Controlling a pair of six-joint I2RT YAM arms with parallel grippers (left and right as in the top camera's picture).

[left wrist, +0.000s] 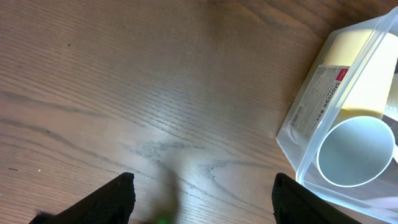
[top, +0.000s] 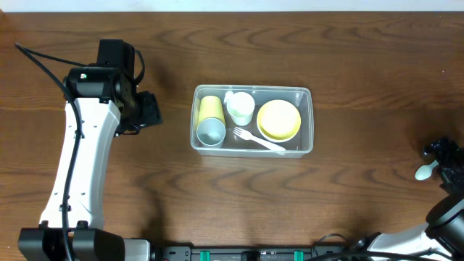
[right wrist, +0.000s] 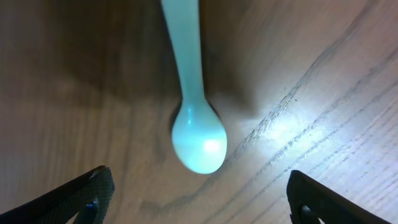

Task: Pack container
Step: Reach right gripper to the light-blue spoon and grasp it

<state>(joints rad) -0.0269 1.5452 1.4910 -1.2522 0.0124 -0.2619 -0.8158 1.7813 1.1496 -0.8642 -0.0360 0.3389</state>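
Five pieces already inside container [top: 254, 88], mid-table: yellow cup [top: 210, 107], blue-grey cup [top: 211, 132], white cup [top: 241, 106], yellow bowl [top: 279, 119], white fork [top: 259, 140] flat along near wall, probably to spare room. Remaining outside: pale spoon [right wrist: 198, 140], flat on table at right edge, well apart from container. Right gripper [right wrist: 198, 186] straddling spoon's bowl end, jaws spread wide, touching nothing, holding nothing; likely lined up for a pinch. Left gripper [left wrist: 204, 194] just left of container, only partly open and empty, over bare wood; seemingly out of the way of any carry from the right. Judged nearly packed, spoon last.
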